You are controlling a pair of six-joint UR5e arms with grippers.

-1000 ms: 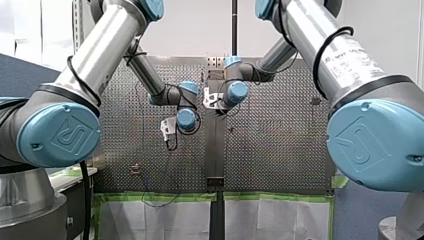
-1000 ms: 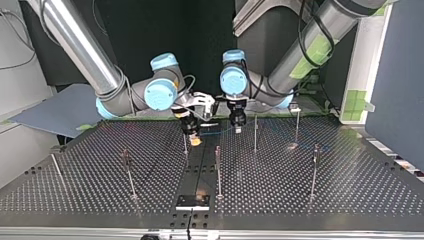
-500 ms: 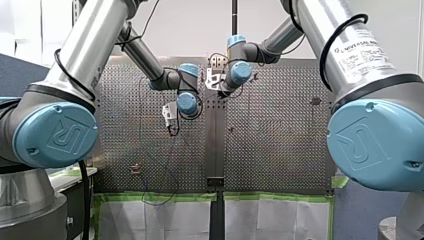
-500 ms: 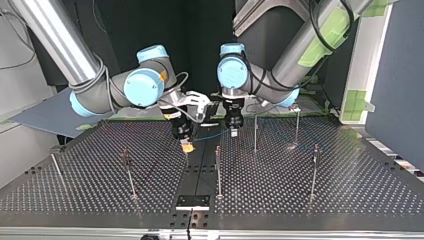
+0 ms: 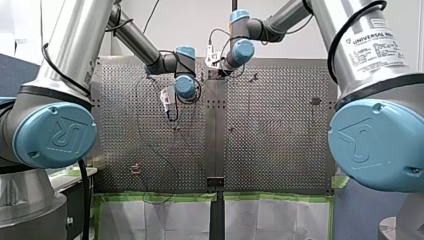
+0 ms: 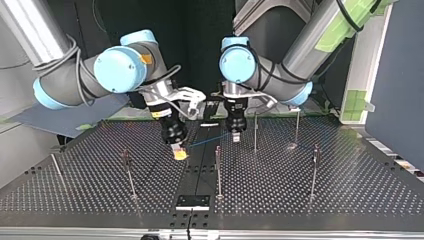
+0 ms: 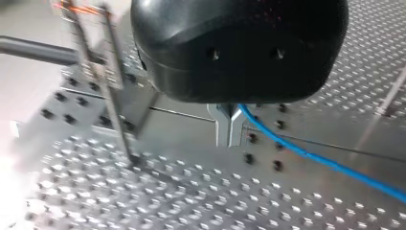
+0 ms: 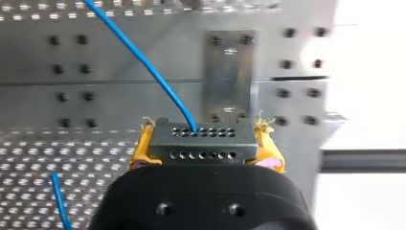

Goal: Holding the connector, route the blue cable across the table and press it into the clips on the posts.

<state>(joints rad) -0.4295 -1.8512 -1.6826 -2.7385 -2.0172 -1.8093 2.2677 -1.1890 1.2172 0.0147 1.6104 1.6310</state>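
Two grips: my right hand (image 6: 178,152) clamps the hard connector (image 8: 203,141), my left hand (image 7: 228,127) pinches the blue cable (image 7: 325,163), likely light and floppy.

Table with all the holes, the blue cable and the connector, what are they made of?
Table: looks like metal, grey with bright glints. Blue cable: probably wire in smooth plastic, since it bends. Connector: matte dark grey with rows of holes, maybe plastic; can't be sure.

Black left hand (image 7: 229,139) closed on blue cable (image 7: 325,163), cable trailing over perforated table (image 7: 143,196), blurred post (image 7: 116,103) beside
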